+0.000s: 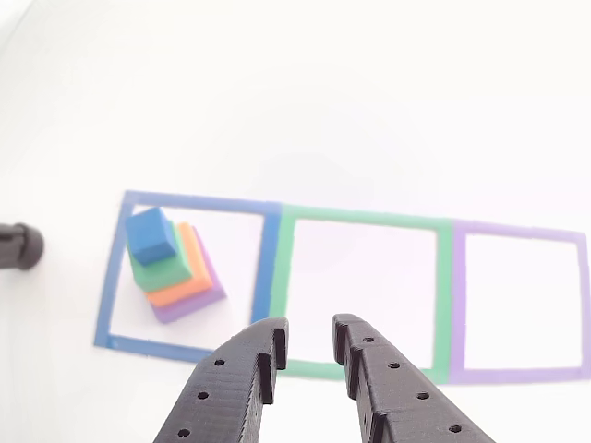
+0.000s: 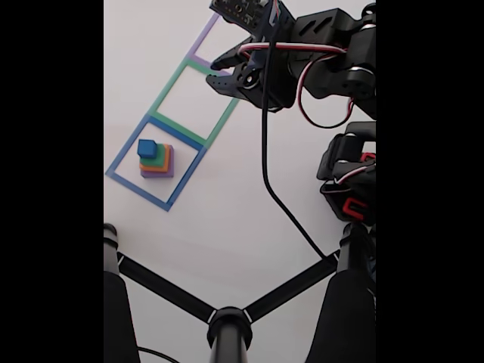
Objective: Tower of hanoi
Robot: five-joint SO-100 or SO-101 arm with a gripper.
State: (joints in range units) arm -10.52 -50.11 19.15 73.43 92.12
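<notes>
Our gripper (image 1: 309, 343) hangs with jaws apart, empty, above the green outline (image 1: 366, 293). The tower (image 1: 172, 265) stands stacked in the blue outline (image 1: 111, 295) on the tabletop (image 1: 323, 111). The blocks look light, matte and rigid; we'd pinch the top blue block (image 1: 151, 236) by its opposite sides.

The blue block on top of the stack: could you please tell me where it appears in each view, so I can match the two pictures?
Other view: the blue block sits left of centre, topping the stack inside the blue square outline.
Fixed view: the blue block is upper left of centre, again on the stack.
Shared landmark: the blue square outline, the end one of three outlines in a row.
</notes>
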